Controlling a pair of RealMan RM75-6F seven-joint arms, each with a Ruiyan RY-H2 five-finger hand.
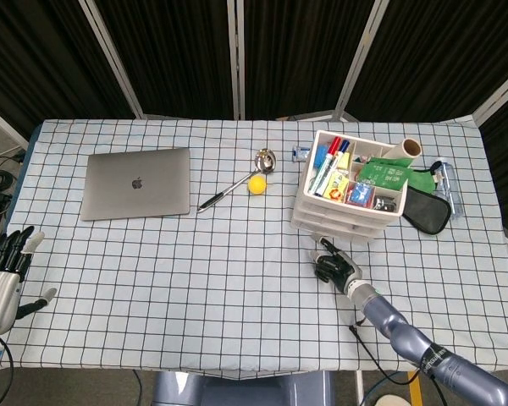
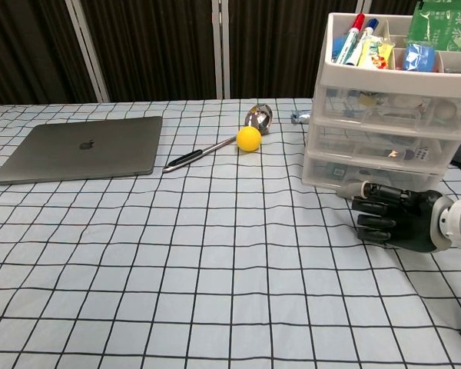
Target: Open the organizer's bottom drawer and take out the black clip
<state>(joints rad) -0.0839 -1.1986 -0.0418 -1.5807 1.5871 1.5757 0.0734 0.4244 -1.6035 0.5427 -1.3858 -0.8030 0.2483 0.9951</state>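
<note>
White plastic organizer: right hand lies just before its bottom drawer, fingers curled, seemingly hooking nothing; left hand, well away, spreads empty.

Table layout, seen from the robot's side.

On the table: laptop at far left; ladle right of it, with a ball touching its shaft; organizer further right, with markers in its top tray; pouch just right of the organizer; right hand immediately in front of the bottom drawer; left hand off the left edge.
</note>
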